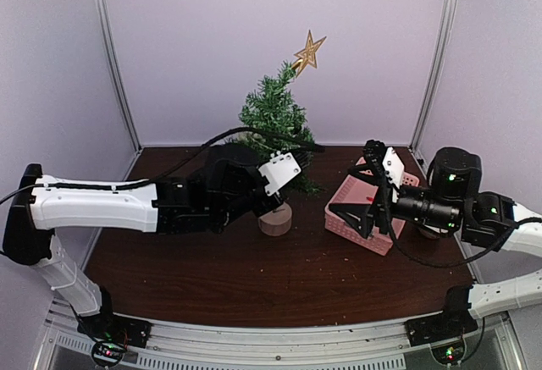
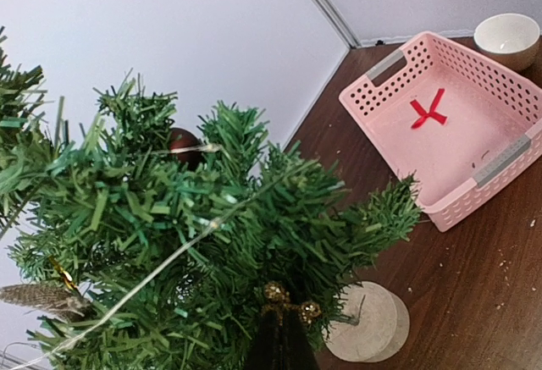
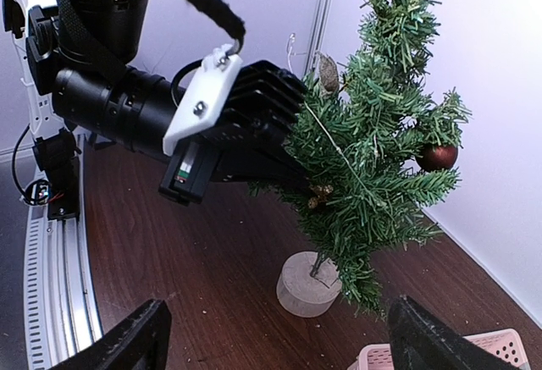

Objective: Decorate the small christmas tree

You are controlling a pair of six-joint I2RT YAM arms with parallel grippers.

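Small green bristly christmas tree [image 1: 275, 116] on round wooden stump [image 1: 275, 219] is standing at centre frame; left pincer [image 2: 281, 323] is pinching a small gold bead ornament [image 2: 273, 292] into the lower branches, best seated deep before release; right pincer [image 1: 370, 207] is hovering wide open over pink plastic basket [image 1: 339, 218] at right; thin light wire [image 2: 161, 268] is threatening a snag.

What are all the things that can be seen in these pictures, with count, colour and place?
small christmas tree: one, dark green, back centre of table
base: one, light wood, under tree
star: one, gold, tree top
ball: one, dark red, on a branch
small ornament: one, gold, low in branches
basket: one, pink, right of tree
bow: one, red, inside basket
bowl: one, white, beside basket
table: one, dark brown
left gripper: one, black, shut, among lower branches
right gripper: one, black, open, by basket
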